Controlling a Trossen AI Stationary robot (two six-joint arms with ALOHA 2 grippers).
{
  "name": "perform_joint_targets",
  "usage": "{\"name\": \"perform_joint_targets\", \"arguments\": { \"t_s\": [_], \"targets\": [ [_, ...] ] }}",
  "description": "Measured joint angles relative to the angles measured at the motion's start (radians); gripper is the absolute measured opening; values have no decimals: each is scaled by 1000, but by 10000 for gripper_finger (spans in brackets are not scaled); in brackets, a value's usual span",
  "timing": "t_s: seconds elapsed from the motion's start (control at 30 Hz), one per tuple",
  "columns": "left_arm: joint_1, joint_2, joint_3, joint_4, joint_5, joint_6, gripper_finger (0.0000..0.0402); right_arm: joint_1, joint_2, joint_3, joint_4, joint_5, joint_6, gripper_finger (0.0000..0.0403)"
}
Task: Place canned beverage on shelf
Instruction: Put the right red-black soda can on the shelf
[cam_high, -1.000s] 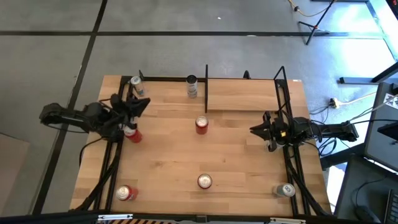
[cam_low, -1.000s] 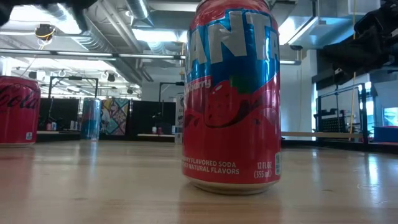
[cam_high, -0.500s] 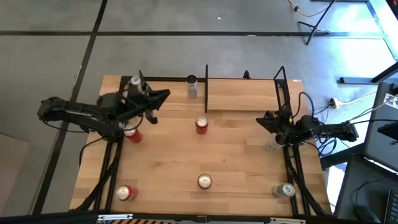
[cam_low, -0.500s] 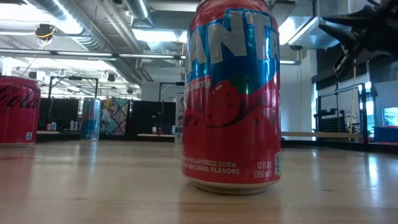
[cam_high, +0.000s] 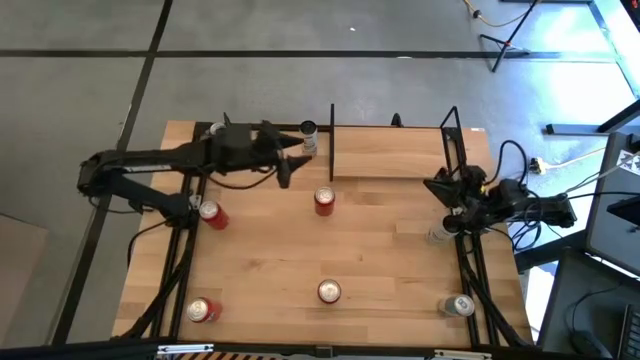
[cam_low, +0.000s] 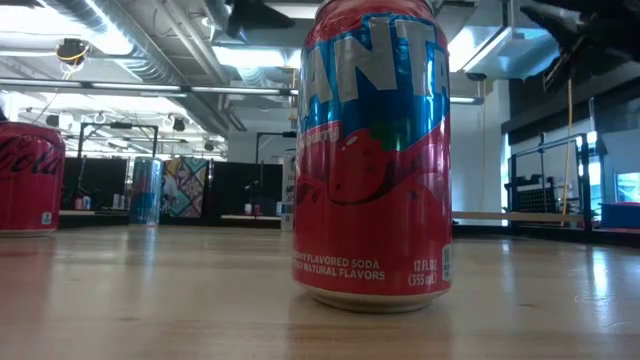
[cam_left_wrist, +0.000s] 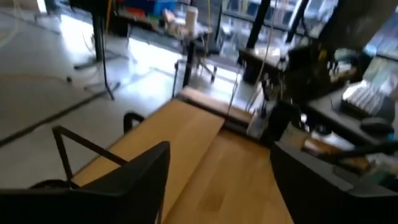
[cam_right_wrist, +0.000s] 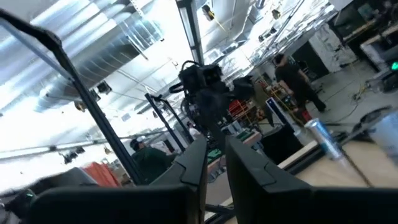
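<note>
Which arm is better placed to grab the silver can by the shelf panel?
Left. The left gripper hovers open well above the silver can's height; the right gripper sits at the table's right edge.

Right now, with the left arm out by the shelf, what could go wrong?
The left pincer, open and empty, is well above the height of the silver can at the back edge; a swing on the way down could topple it or push it off. The shelf's upright panel stands just past that can, so reaching further risks a strike. The right pincer hangs at the shelf's end post.
</note>
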Motion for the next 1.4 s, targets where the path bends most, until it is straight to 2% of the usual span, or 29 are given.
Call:
{"name": "perform_joint_targets", "arguments": {
  "t_s": [0.17, 0.47, 0.57, 0.73, 0.83, 1.07, 1.4],
  "targets": [
    [-36, 109, 23, -24, 4, 0, 300, 0, 26, 83, -63, 1, -124, 50],
    [-85, 296, 29, -32, 21, -55, 288, 0, 114, 166, -67, 7, -285, 50],
    [-89, 356, 114, -135, 22, -89, 287, 0, 131, 168, -70, 7, -290, 50],
    [-79, 471, 325, -419, -10, -138, 286, 0, 138, 169, -107, 8, -289, 50],
    [-64, 530, 390, -493, -11, -183, 286, 0, 138, 169, -120, 8, -289, 50],
    [-50, 624, 395, -529, 26, -257, 286, 0, 137, 169, -119, 9, -288, 50],
    [-51, 662, 395, -548, 43, -266, 286, 0, 137, 169, -120, 8, -287, 50]
  ]
}}
